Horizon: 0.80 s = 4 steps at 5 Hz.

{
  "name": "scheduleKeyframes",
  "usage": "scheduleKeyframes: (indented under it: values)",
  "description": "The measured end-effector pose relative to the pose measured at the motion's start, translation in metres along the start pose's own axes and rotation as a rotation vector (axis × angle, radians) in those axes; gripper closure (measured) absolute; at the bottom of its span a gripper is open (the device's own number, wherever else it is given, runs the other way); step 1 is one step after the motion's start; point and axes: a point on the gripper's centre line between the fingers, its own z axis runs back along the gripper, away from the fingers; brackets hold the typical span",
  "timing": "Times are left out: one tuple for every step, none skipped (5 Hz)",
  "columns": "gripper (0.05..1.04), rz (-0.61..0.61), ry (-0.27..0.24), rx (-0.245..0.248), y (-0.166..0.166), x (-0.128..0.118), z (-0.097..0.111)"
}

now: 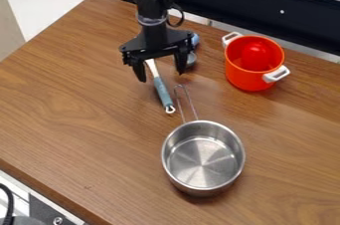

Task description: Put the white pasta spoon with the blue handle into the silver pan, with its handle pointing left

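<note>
So the black gripper [160,73] has its two fingers spread well apart, and afaict it isn't pinching anything. Closest thing to it is a utensil with a blue-grey handle [162,92], lying on the wooden table [86,114]. The pale shaft [152,67] shows right in the gap between the fingers, nearer the one on the pot's far side. Can't tell from here how high the fingertips hang over it, or whether anything's touching. The long axis is the bit that matters imo: it runs out from under the gripper toward the saucepan [203,156], slanting a little, so the line from finger to finger goes across the utensil and not along it. Handle end points away from the arm, with a small white hanging loop [170,110] at the tip. Just beside that is the saucepan's wire handle [189,103], aimed back roughly at the gripper. Behind the finger on the pot side there's some blue and grey object [192,59], partly hidden, no clue what it is. Further off that way sits an orange-red pot [253,63], upright, white handles.
</note>
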Motion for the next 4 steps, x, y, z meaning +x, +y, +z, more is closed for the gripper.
scheduleKeyframes:
  values:
    - [0.084,0.001,0.009,0.006,0.002,-0.001,-0.004]
    - [0.129,-0.008,0.019,0.017,0.005,-0.003,-0.011]
    - [0.312,-0.006,0.039,0.011,0.008,-0.005,-0.016]
    - [0.325,-0.011,0.027,0.026,0.009,-0.003,-0.019]
